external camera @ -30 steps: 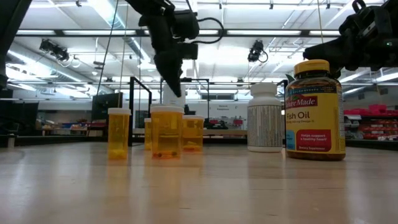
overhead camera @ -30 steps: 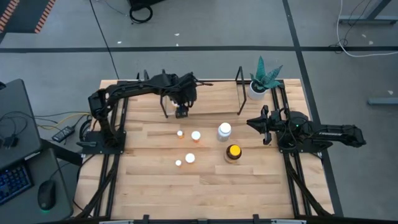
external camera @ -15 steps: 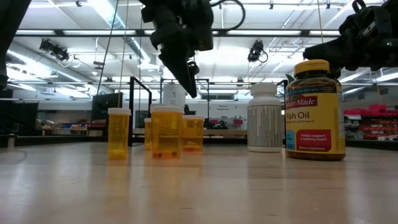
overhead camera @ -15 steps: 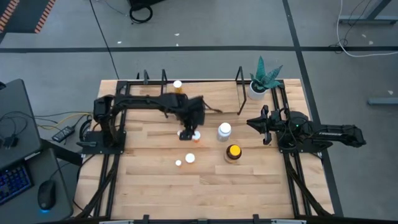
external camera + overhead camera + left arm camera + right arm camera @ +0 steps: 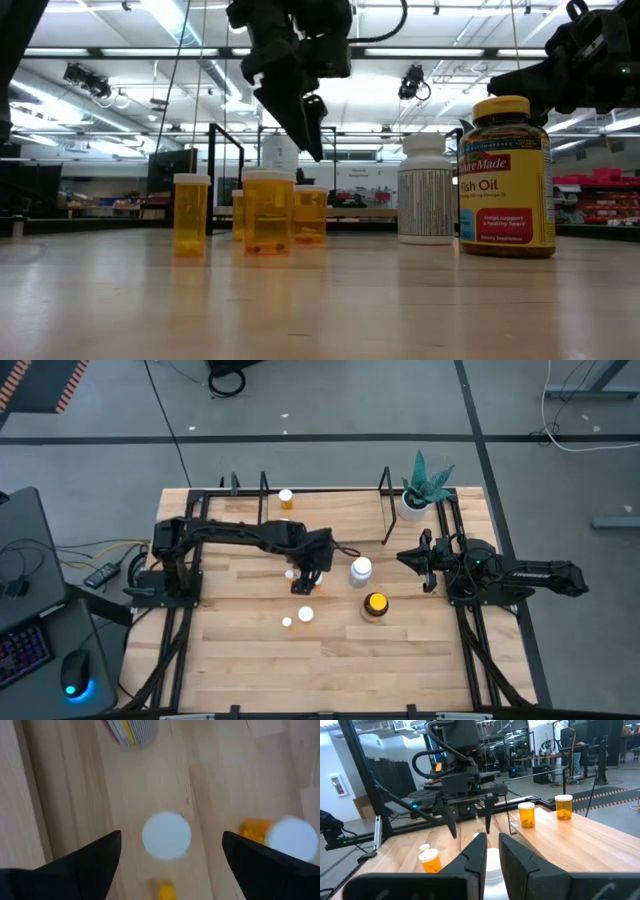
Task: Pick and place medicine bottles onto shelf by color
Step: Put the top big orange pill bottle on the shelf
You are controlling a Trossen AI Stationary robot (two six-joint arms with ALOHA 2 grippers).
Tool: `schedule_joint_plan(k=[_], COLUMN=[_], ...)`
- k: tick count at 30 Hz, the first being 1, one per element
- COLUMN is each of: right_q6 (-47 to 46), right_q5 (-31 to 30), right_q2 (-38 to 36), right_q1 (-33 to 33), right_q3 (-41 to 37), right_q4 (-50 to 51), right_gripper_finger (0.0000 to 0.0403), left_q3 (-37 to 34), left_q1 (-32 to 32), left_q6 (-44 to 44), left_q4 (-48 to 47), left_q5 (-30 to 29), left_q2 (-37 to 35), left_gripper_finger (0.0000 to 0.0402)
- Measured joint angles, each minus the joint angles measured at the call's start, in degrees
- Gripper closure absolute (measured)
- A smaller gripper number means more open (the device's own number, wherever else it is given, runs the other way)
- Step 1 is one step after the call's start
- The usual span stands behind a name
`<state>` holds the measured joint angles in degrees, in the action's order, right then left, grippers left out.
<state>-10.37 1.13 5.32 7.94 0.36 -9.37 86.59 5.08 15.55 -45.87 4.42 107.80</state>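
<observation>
My left gripper (image 5: 306, 580) (image 5: 171, 834) is open and points down over a small orange pill bottle with a white cap (image 5: 166, 836); its fingers stand on either side of the cap, above it, touching nothing. A second orange bottle (image 5: 291, 838) stands close by. More orange bottles (image 5: 290, 573) (image 5: 305, 614) (image 5: 287, 622) stand upright on the table. Two orange bottles stand on the shelf (image 5: 385, 510) at the far edge. The white bottle (image 5: 360, 570) and the amber yellow-capped bottle (image 5: 375, 603) stand right of my left gripper. My right gripper (image 5: 418, 560) (image 5: 492, 851) waits slightly open at the table's right side.
A white pot with a green plant (image 5: 418, 492) stands at the far right corner beside the shelf's right post. The black frame rails (image 5: 180, 610) (image 5: 470, 640) run along the table's left and right sides. Bare wood (image 5: 330, 670) lies toward the near edge.
My left gripper has moved from the shelf toward the table's near edge and rightward, and now hangs over the orange bottle next to the white bottle. An orange bottle stays standing on the shelf where the gripper was. The right arm has kept still.
</observation>
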Motion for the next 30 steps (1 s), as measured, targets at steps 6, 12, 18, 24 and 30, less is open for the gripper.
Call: schedule_joint_plan(k=[6,12,18,24,30], right_q6=[0.0,0.0,0.0,0.0,0.0], right_q5=[0.1,0.1,0.0,0.0,0.1], right_q2=[0.0,0.4,0.5,0.7,0.9], right_q1=[0.0,0.0,0.0,0.0,0.0], right_q3=[0.0,0.0,0.0,0.0,0.0], right_q4=[-0.2,-0.6,-1.4,-1.8,-2.2], right_gripper_finger=[0.0346,0.0346,0.0346,0.0346,0.0346], left_q3=[-0.1,-0.1,-0.1,0.0,-0.1], left_q1=[-0.6,-0.8,-0.8,-0.8,-0.8], left_q6=[-0.8,-0.8,-0.4,0.0,-0.1], left_q4=[0.9,1.5,1.6,2.7,2.4], left_q5=[-0.3,-0.3,-0.3,-0.3,-0.3], left_q2=[3.2,6.2,7.9,9.5,10.7], left_gripper_finger=[0.0047,0.0047,0.0047,0.0056,0.0083])
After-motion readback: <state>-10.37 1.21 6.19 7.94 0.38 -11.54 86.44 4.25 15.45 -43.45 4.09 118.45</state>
